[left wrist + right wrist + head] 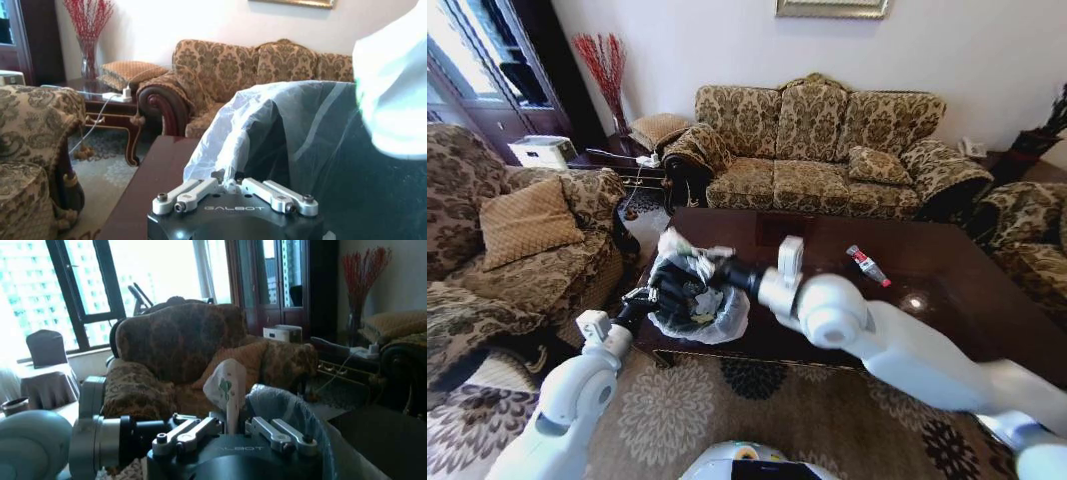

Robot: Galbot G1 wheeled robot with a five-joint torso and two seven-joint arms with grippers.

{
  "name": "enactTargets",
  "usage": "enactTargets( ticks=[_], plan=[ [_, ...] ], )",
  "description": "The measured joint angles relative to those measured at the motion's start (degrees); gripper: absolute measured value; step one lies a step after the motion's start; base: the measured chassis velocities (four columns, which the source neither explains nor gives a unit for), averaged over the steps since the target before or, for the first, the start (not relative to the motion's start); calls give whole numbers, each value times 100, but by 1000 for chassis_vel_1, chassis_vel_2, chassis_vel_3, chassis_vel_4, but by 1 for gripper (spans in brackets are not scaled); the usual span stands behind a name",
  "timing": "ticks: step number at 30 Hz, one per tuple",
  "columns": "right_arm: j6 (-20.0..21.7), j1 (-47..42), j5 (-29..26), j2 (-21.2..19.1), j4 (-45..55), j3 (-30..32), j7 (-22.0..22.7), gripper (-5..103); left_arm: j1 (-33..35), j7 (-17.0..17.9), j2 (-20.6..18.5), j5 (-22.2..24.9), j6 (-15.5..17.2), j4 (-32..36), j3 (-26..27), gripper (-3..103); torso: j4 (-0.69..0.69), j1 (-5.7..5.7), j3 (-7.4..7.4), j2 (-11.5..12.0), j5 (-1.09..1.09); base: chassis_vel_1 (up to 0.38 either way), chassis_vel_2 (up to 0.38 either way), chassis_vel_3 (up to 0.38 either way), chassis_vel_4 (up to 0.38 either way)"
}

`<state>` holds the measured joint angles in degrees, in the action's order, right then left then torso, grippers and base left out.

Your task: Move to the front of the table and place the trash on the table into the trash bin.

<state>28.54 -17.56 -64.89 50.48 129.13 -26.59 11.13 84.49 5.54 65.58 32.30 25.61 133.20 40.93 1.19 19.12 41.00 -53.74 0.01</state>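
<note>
— Where's the left arm (577, 390)?

— It reaches forward from low on the robot's left side, elbow bent, with the wrist at the left side of the trash bin (727, 322). The left claw (640, 298) is pinched on the bin's rim, its fingers closed together on the bag.

— And the right arm (897, 340)?

— It stretches across the robot's front from the right, forearm nearly level, with the wrist at the bin's right edge. The right claw (699, 258) hangs over the bin's mouth, above the rim.

— Is it open?

— No. From the right wrist, its fingers are clamped on a white piece of trash (225, 385) that stands up between them.
</note>
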Motion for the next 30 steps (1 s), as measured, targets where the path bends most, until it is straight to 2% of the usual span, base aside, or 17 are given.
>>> enactTargets(
  ticks=[2, 3, 6, 9, 11, 12, 14, 15, 18, 19, 20, 23, 24, 25, 26, 28, 30],
  plan=[
    [-2, -2, 85, 14, -30, -33, 3, 10, -7, -19, 13, -10, 0, -1, -3, 1, 1, 0, 0, 0, 0, 0, 0, 0, 0],
    [-23, 11, 150, 72, -91, -68, 51, 21, -9, -44, 27, -31, 0, -3, -10, 1, 3, 0, 0, 0, 0, 0, 0, 0, 0],
    [-51, 43, 187, 150, -155, -88, 105, 26, 0, -54, 32, -50, 4, -3, -12, 1, 5, 0, 0, 0, -1, 0, 0, 0, 0],
    [-62, 83, 216, 212, -197, -110, 179, 43, 16, -55, 20, -56, 16, -3, 6, 1, 5, 0, 0, 0, -2, 0, 0, 0, 0],
    [-68, 89, 246, 219, -211, -111, 188, 43, 16, -55, 15, -57, 16, -3, 10, 1, 4, 0, 0, 0, -2, 0, 0, 0, 0],
    [-107, 100, 306, 229, -238, -107, 215, 48, 16, -54, 11, -57, 16, -2, 14, 1, 3, 0, 0, 0, -1, 0, 0, 0, 0],
    [-268, 124, 364, 251, -339, 55, 514, 59, 13, -50, 14, -56, 16, -3, 16, 1, 3, 0, 0, 0, -1, 0, 0, 0, 0],
    [-268, 124, 364, 251, -339, 55, 514, 59, 13, -50, 14, -56, 16, -3, 16, 1, 3, 0, 0, 0, -1, 0, 0, 0, 0],
    [-495, 106, 648, 94, -720, 449, 1200, 75, 19, -45, 39, -55, 15, -21, 26, 1, 6, 0, 0, 0, -2, 0, 0, 0, 0],
    [-571, 21, 846, -27, -887, 575, 1309, 75, 20, -45, 48, -55, 12, -22, 31, 1, 6, 0, 0, 0, -2, 0, 0, 0, 0],
    [-571, 21, 846, -27, -887, 575, 1309, 75, 20, -45, 48, -55, 12, -22, 31, 1, 6, 0, 0, 0, -2, 0, 0, 0, 0],
    [-732, -558, 1039, -332, -1315, 1144, 1601, 91, 6, -36, 59, -53, -4, -23, 51, 1, 1, 1, 1, 0, 2, 0, 0, 0, 0],
    [-732, -558, 1039, -332, -1315, 1144, 1601, 91, 6, -36, 59, -53, -4, -23, 51, 1, 1, 1, 1, 0, 2, 0, 0, 0, 0],
    [-738, -728, 1049, -369, -1392, 1291, 1632, 96, 2, -33, 59, -53, -7, -23, 56, 1, 1, 1, 1, 0, 3, 0, 0, 0, 0],
    [-747, -1054, 1141, -425, -1546, 1591, 1637, 99, -1, -32, 57, -52, -11, -22, 64, 1, 1, 1, 1, 0, 4, 0, 0, 0, 0],
    [-766, -1525, 1359, -458, -1767, 2089, 1615, 100, 1, -29, 52, -71, -27, -21, 80, 1, 2, 1, 1, 0, 0, 0, 0, 0, 0],
    [-766, -1641, 1400, -458, -1809, 2219, 1612, 100, 5, -31, 51, -92, -37, -20, 85, 1, 2, 1, 1, 0, 0, 0, 0, 0, 0]
  ],
)
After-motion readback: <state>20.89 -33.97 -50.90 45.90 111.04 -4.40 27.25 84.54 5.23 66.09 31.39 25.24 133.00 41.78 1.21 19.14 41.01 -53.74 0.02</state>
